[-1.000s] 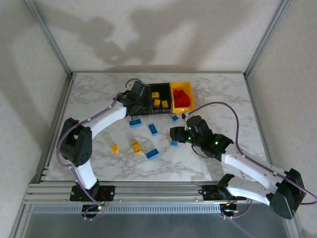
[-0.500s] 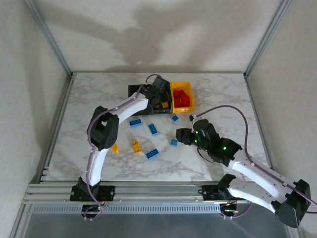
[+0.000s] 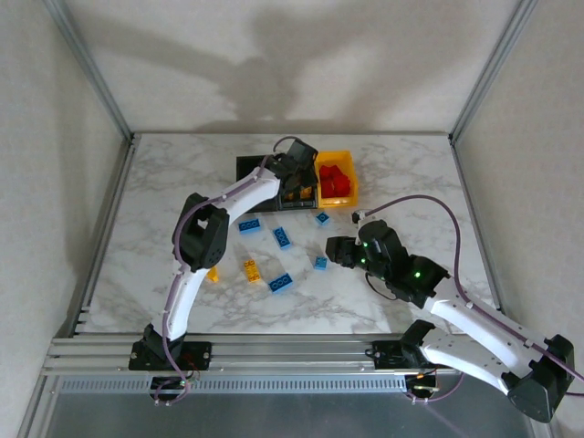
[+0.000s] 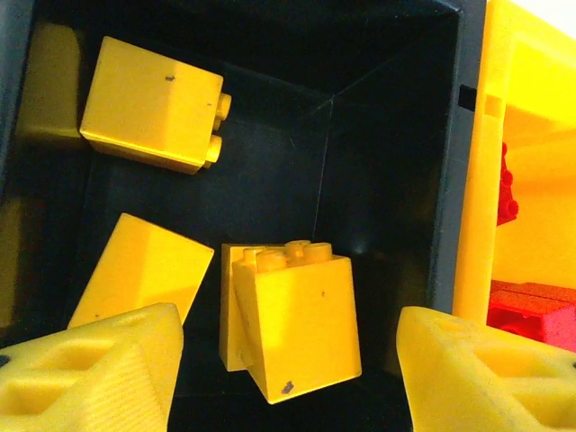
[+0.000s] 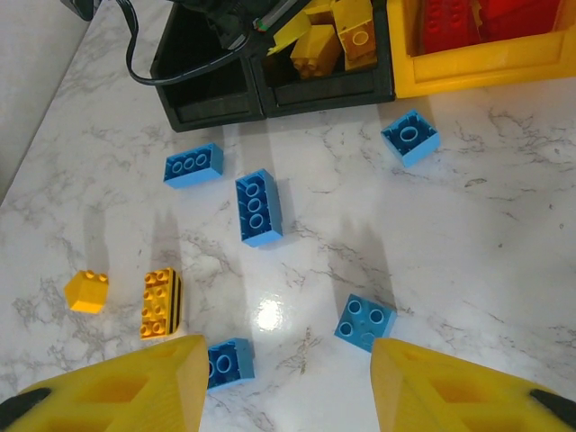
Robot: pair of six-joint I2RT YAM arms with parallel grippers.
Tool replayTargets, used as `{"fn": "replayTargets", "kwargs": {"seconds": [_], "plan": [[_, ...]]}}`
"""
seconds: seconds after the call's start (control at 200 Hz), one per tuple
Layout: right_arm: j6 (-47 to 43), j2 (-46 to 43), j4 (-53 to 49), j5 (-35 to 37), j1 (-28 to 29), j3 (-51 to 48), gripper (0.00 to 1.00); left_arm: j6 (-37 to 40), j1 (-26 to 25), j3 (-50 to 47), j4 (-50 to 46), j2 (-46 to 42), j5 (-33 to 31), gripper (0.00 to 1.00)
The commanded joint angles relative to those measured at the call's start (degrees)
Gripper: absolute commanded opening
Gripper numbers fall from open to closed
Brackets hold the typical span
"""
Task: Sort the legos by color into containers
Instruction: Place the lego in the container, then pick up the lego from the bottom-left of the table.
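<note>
- The white marble-patterned bench (image 3: 411,173) carried everything. The bins stood toward its far side, with loose bricks scattered in front of them.
- The left arm (image 3: 239,194) reached over the bins. Its jaws were spread above the middle bin, and its yellow fingers (image 4: 90,369) stood clear on either side of a brick, pinching nothing.
- The right arm (image 3: 474,315) hovered over the loose bricks. Its jaws were spread and empty too, above a square blue brick (image 5: 365,321).
- Three open-topped plastic bins stood joined in a row. The left black bin (image 5: 211,112) looked empty. The middle black bin (image 4: 445,180) held yellow bricks, and the yellow-orange bin (image 5: 486,72) held red bricks (image 3: 334,182).
- A square yellow brick (image 4: 301,315) lay tilted and free on the middle bin's floor, leaning against another.
- Five blue bricks remained on the bench, among them an oblong blue brick (image 5: 259,207). With them were a small yellow brick (image 5: 87,291) and an oblong yellow brick (image 5: 159,301).
- The bricks were probably light, stiff and smooth-sided, and likely to skid on the glossy bench. The best hold looked to be across two flat opposite walls, and across the short width of an oblong one. The jaws should sit square to those sides, not on corners or studs.
</note>
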Motion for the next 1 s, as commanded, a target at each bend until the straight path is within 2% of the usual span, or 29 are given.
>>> {"fn": "replayTargets", "kwargs": {"seconds": [0.0,0.315,0.746,0.876,0.996], "plan": [[0.36,0.47,-0.45,1.42,-0.49,-0.37,0.51,1.37,-0.7,-3.0,-0.57,-6.17,-2.04,0.65],[-0.69,4.55,2.62,-0.8,-0.42,1.42,0.52,2.83,-1.23,-20.56,5.12,-24.8,-1.94,0.65],[-2.36,10.36,6.15,-4.14,-0.43,4.27,0.53,2.47,-1.23,-39.92,7.28,-40.95,-2.49,0.66],[-3.55,12.5,6.49,-6.3,-0.41,5.57,0.53,2.84,-1.23,-46.08,6.34,-46.43,-2.78,0.66],[-4.48,13.66,8.12,-9.17,-0.42,5.87,0.55,2.06,-1.18,-51.23,3.11,-52.1,-5.72,0.7]]}}
